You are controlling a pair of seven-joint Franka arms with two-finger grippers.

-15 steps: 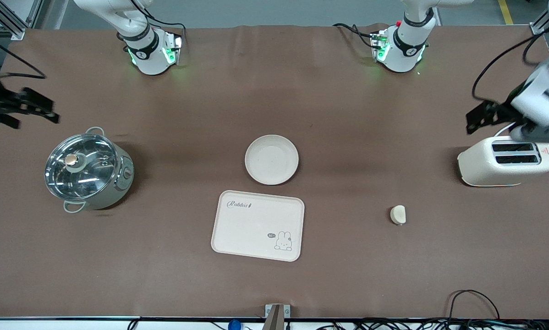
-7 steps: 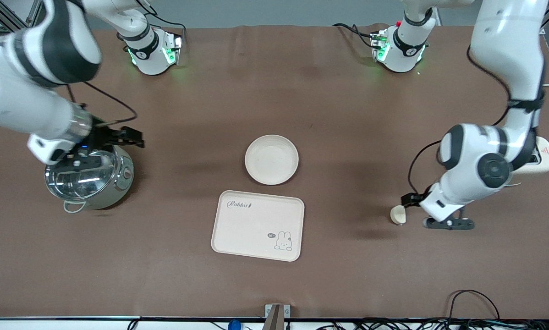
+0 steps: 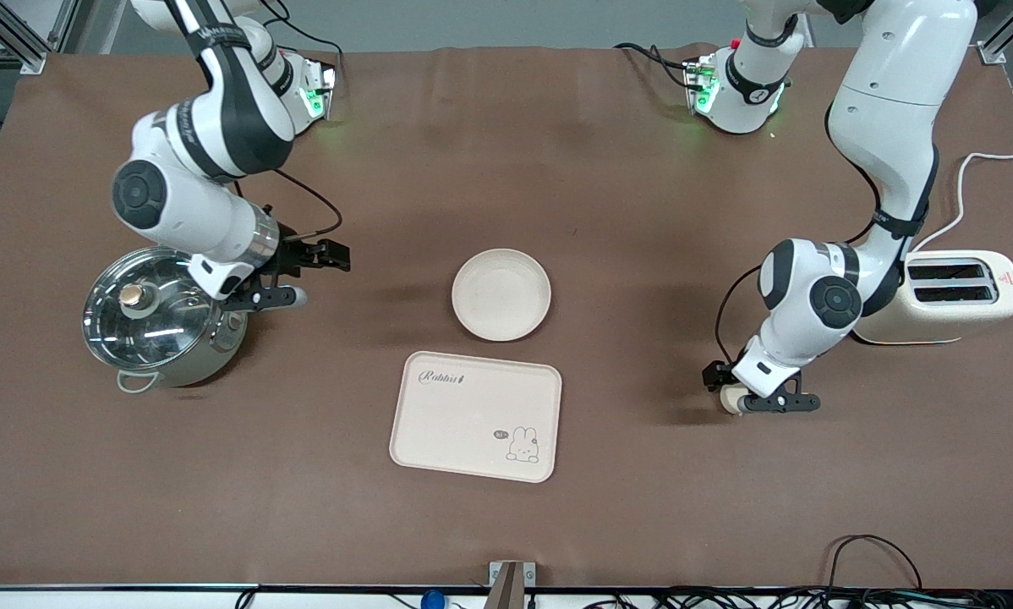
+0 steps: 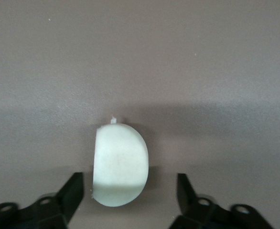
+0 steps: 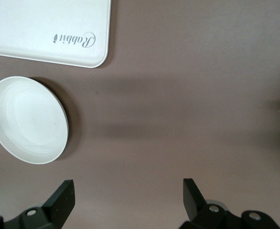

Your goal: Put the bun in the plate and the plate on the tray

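The bun point(image 3: 727, 401) lies on the brown table toward the left arm's end. My left gripper point(image 3: 745, 389) is open right over it. In the left wrist view the bun point(image 4: 120, 164) sits between the two fingertips point(image 4: 75, 191), with a gap on each side. The plate point(image 3: 501, 294) is empty at mid-table. The tray point(image 3: 476, 416) lies just nearer the front camera than the plate and is also empty. My right gripper point(image 3: 308, 276) is open and empty, over the table between the pot and the plate. The right wrist view shows the plate point(image 5: 27, 119), a corner of the tray point(image 5: 49, 28) and the gripper point(image 5: 128, 195).
A steel pot with a glass lid point(image 3: 161, 317) stands toward the right arm's end, close to the right gripper. A cream toaster point(image 3: 938, 296) with a white cord stands toward the left arm's end, beside the left arm's elbow.
Both arms have swung in from the table's ends. The left gripper has come down over the bun. The right gripper has moved past the pot toward the plate.
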